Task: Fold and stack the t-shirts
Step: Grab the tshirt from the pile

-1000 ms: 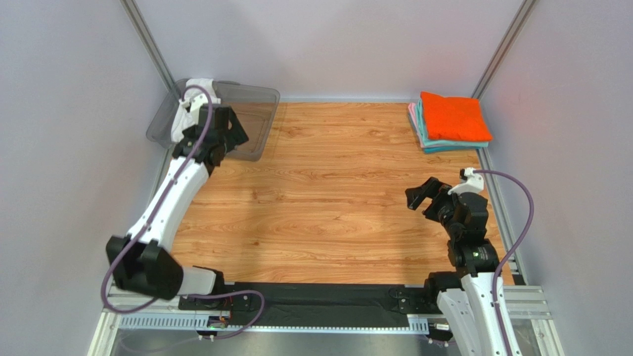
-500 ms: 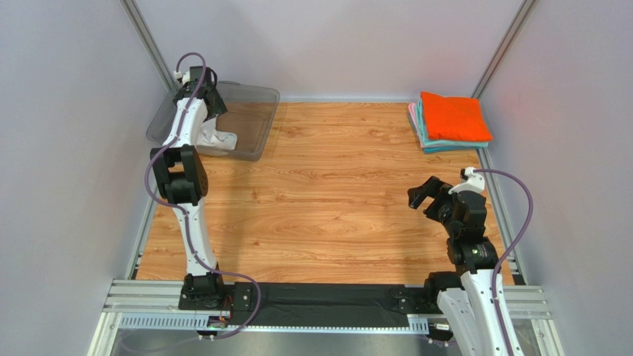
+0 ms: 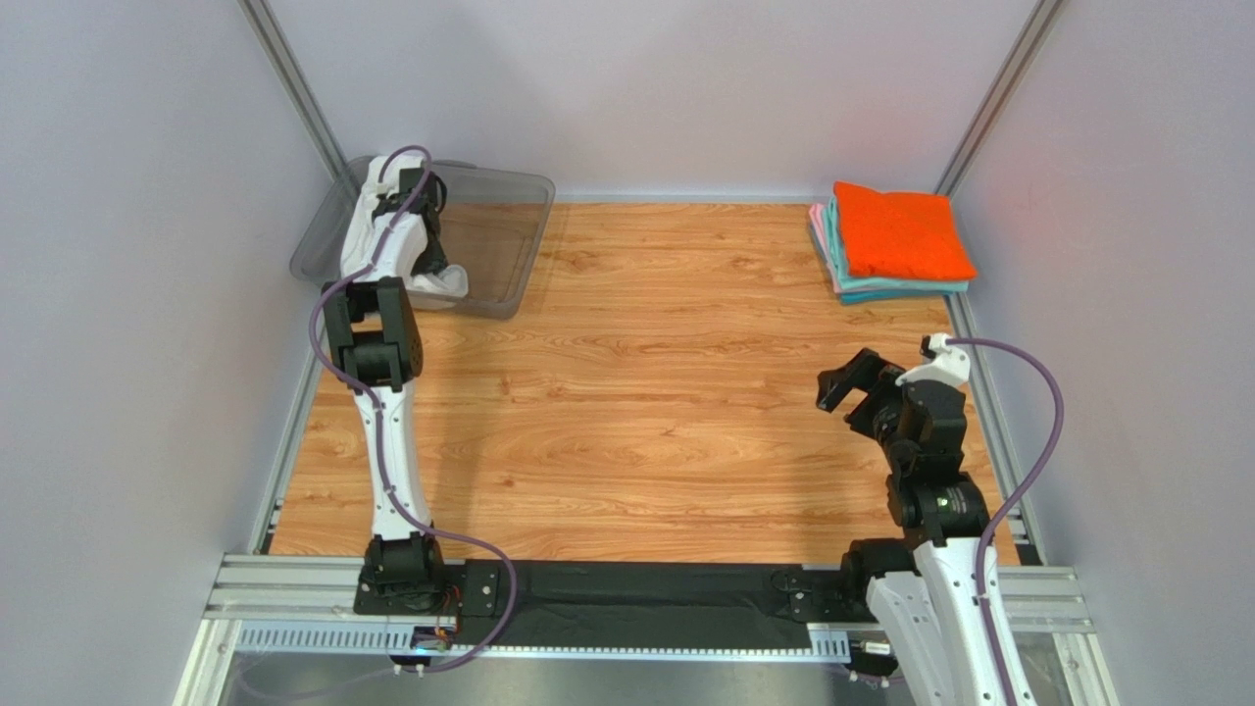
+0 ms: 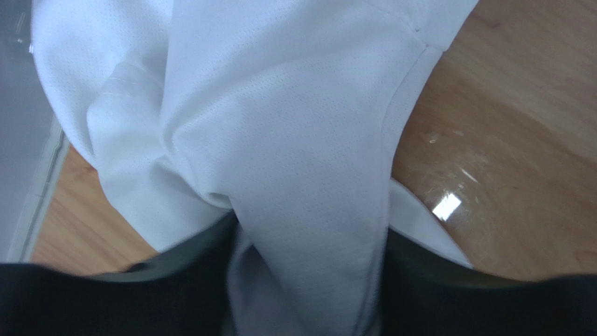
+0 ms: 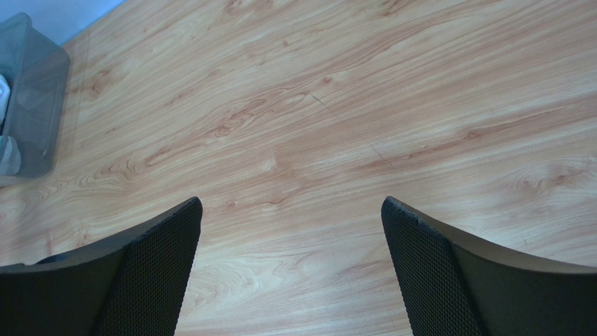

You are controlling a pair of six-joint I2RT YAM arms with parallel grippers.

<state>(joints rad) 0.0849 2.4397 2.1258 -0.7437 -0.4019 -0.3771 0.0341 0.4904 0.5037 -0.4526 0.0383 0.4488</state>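
Seemingly L tool [image 4: 308, 283] pinches a bunch of white shirt [image 4: 280, 140] in the bin [image 3: 508, 221] to lift it onto the worktop [image 3: 663, 383], while R tool [image 5: 291, 231] waits wide, nothing held.

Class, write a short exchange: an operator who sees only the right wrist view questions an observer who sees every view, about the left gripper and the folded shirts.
Operator: What is at the left gripper?
Observer: A fold of the white t-shirt lies between its fingers; whether it grips, I cannot tell.
Operator: Where are the folded shirts?
Observer: Stacked at the table's far right corner, orange shirt on top.
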